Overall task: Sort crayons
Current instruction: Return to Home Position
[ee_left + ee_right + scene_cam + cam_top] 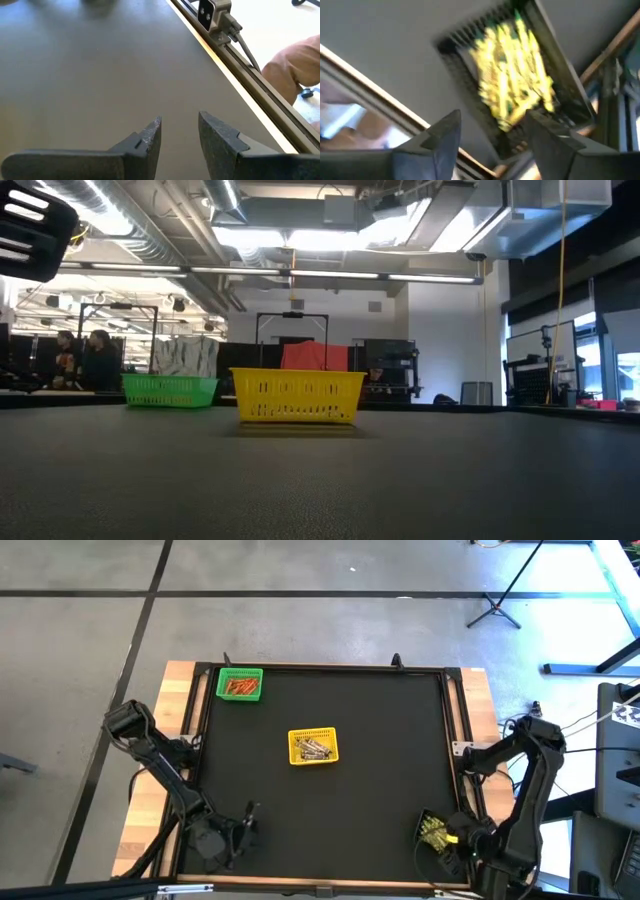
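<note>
**Three baskets loaded, both grippers empty**

Every crayon we can find sits in a basket; we spot none loose on the mat (380, 760).

Landmark: the yellow basket (297, 395), mid-mat. It holds dark crayons (314, 748).
- Beyond it and to its left, toward the table's far edge: the green basket (168, 390), with orange crayons (240, 687) inside.
- Nearer than it and to its right, by the table's near corner: the black basket (462, 70), piled with yellow-green crayons (512, 70).

Grippers:
- The left gripper (179, 131) is nearer than the yellow basket and to its left, low over bare mat. Its fingers are apart with nothing between them.
- The right gripper (492, 119) hangs just above the black basket, well to the near right of the yellow basket. Its fingers are spread and carry nothing.

Handling, our judgement:
- The sticks should be very light and stiff, but brittle. Wax snaps under a hard pinch or any bending load.
- They are round, so we expect them to roll if nudged on the mat.
- We expect the waxy surface to slip between hard fingers.
- The best hold would be across the shaft at mid-length, fingers square to the stick, with a gentle squeeze.
- In the piles they lie crossed and touching. Singling one out would mean taking the topmost stick at a free end.

We reckon the sorting is complete.
</note>
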Tool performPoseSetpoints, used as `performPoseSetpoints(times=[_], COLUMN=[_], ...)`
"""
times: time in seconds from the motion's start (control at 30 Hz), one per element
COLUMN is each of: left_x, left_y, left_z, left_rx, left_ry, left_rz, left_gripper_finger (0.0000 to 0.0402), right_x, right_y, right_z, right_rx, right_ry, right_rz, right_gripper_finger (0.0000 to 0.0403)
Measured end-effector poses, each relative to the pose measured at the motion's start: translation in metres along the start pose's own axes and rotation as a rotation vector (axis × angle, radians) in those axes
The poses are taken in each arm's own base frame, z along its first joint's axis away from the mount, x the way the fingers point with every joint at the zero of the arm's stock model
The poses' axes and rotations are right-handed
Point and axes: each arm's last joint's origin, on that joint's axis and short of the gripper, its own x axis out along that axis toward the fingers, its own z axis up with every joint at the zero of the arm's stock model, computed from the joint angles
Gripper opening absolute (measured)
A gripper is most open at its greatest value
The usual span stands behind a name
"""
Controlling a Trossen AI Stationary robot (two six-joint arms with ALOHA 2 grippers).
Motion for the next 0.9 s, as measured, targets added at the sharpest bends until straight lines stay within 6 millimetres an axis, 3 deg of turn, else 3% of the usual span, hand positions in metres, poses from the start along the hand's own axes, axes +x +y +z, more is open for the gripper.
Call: performPoseSetpoints(times=[0.17,0.33,0.47,0.67,0.9], left_x=[0.002,0.004,0.007,0.012,0.019], left_y=[0.003,0.008,0.013,0.022,0.037], left_z=[0.002,0.003,0.004,0.006,0.009], left_rx=[-0.011,-0.007,0.013,0.018,0.002], left_ry=[-0.006,0.000,0.012,0.018,0.024], left_rz=[0.007,0.009,-0.009,-0.016,0.027], left_gripper_finger=[0.0114,0.0114,0.0114,0.0114,0.0114], right_x=[-0.028,-0.031,-0.016,0.021,0.050], right_y=[0.023,0.046,0.061,0.074,0.072], right_z=[0.025,0.063,0.100,0.164,0.224], right_rx=[-0.025,-0.157,-0.260,-0.382,-0.538], right_ry=[-0.157,-0.436,-0.547,-0.549,-0.527], right_rz=[0.153,0.244,0.195,0.153,0.185], right_gripper_finger=[0.0231,0.0232,0.0232,0.0232,0.0219])
